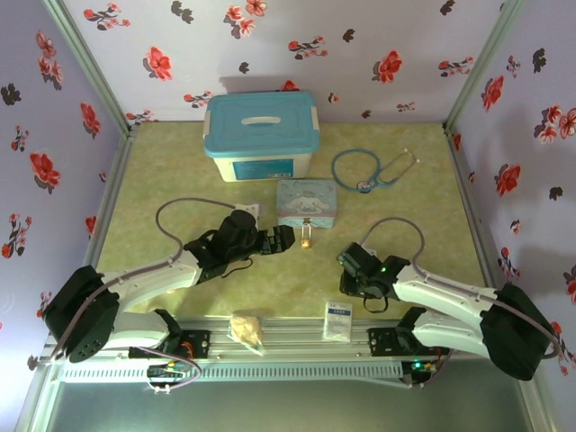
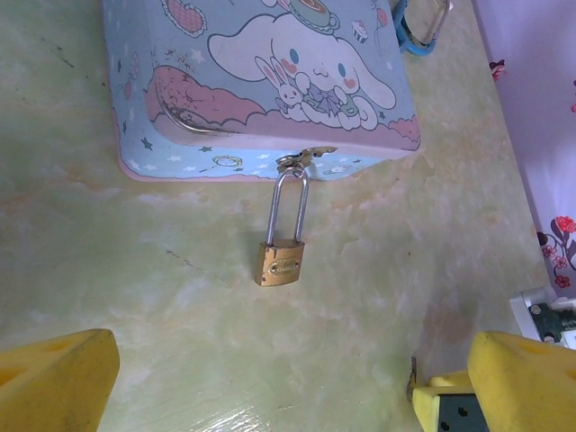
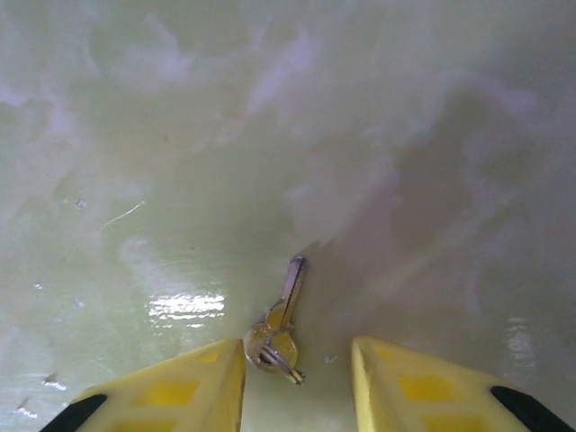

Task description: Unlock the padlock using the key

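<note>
**Key pickup: slip and misalignment hazards**

Key [image 3: 281, 319] lies flat on the worktop [image 3: 135, 135] at lower centre of the right wrist view, with its blade pointing up-frame and its head nearest the camera. The right hand [image 3: 297, 382] straddles the head with its fingers part-way apart. The finger at left of frame [image 3: 193, 382] appears to touch the head, and the other stands clear. Nothing is clamped.

The padlock [image 2: 280, 261] lies flat at centre of the left wrist view. Its shackle is hooked through the hasp of the cartoon tin [image 2: 270, 81]. The left hand [image 2: 288, 382] sits near the bottom edge of that frame, fingers wide apart and empty.

Likely faults:

1. **Skid.** One-sided contact may push the thin key across the glossy worktop instead of gripping it.
2. **Skewed grip.** A pinch on the rounded head alone may let the blade pivot or droop, which would spoil alignment with the keyhole.
3. **Loose lock.** If the padlock is not held, it may swing on the hasp, or the tin may slide, under insertion force.
4. **Collision.** Both hands must work around one tiny padlock, so the fingers may foul each other.
</note>
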Robot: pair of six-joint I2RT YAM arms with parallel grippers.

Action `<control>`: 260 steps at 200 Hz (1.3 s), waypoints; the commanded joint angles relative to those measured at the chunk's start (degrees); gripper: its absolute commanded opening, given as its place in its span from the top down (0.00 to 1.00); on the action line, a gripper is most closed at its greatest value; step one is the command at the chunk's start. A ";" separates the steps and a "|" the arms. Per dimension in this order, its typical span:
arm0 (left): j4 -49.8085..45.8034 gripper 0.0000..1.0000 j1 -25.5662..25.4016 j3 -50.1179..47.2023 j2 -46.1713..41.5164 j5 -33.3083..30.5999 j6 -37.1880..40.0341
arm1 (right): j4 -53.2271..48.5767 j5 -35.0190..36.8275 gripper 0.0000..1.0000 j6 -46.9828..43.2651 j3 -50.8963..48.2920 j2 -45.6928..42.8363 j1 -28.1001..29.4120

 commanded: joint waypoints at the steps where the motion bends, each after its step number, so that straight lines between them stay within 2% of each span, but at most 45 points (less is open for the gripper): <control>1: 1.98 0.00 -0.49 0.75 0.90 -1.19 -0.82 | 4.22 -1.06 0.67 1.04 -1.08 2.18 1.29; 35: 2.53 0.00 -0.49 0.23 1.28 -1.19 -1.28 | 3.22 -0.64 0.73 1.06 0.10 5.49 2.73; 65: 3.04 0.00 -0.50 -0.07 1.46 -1.18 -1.08 | 4.42 -0.44 0.89 -0.06 0.00 6.44 2.83; 88: 3.48 0.00 -0.49 -0.26 1.70 -1.18 -1.02 | 2.53 0.82 0.95 -2.01 1.51 6.01 2.81; 109: 2.86 0.00 -0.66 1.00 1.68 2.18 5.09 | 1.03 0.60 1.00 -7.46 3.75 4.76 2.47; 136: 5.37 0.00 -0.72 1.20 0.53 8.64 14.90 | 3.11 -6.38 1.00 -17.77 5.32 1.58 -0.54; 162: 3.69 0.03 0.06 2.26 -0.21 13.28 18.07 | 7.07 -15.93 1.00 -25.48 6.75 -3.19 -1.92; 179: 5.57 0.10 0.65 1.27 -0.23 15.44 15.91 | 10.34 -18.56 1.00 -27.33 6.55 -6.83 -2.01; 208: 13.60 0.24 1.62 -1.29 3.10 19.91 7.93 | 15.55 -21.56 1.00 -26.54 5.68 -10.20 -2.11; 238: 21.56 0.29 1.35 -1.77 7.07 23.85 2.47 | 16.91 -21.28 1.00 -26.68 6.57 -10.72 -1.58; 260: 20.80 0.34 1.21 -0.86 8.29 23.84 1.19 | 16.47 -19.26 1.00 -26.76 7.44 -10.87 -1.46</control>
